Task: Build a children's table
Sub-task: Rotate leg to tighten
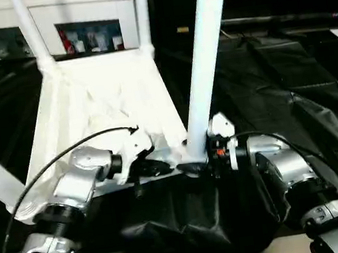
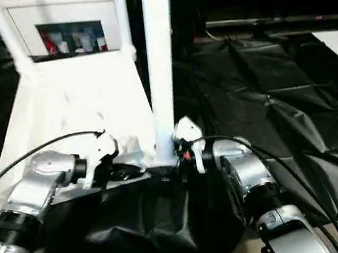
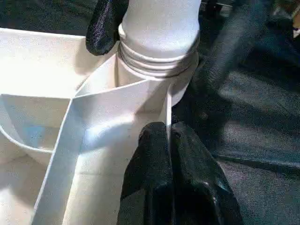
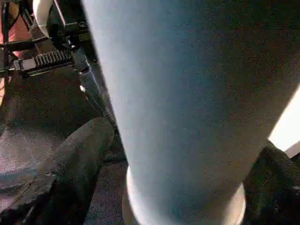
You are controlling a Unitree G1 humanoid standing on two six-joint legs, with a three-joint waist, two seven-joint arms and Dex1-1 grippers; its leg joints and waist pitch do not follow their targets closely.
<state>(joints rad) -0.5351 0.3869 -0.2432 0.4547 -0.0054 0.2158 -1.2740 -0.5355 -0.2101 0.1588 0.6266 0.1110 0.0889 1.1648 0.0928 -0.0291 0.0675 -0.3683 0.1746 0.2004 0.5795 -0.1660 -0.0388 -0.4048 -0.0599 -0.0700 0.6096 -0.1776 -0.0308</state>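
Head views: the ribbed white plastic tabletop (image 1: 100, 104) is lying upside down on crinkled black sheeting (image 1: 264, 89), tubular legs (image 1: 206, 65) running off the top edge.

Left wrist: the left gripper (image 3: 171, 154) is pinching a thin rib, clenched.

Right wrist: the right gripper (image 4: 180, 178) is straddling the leg, released.

Head pair downward; wrists close on leg (image 4: 187, 108)
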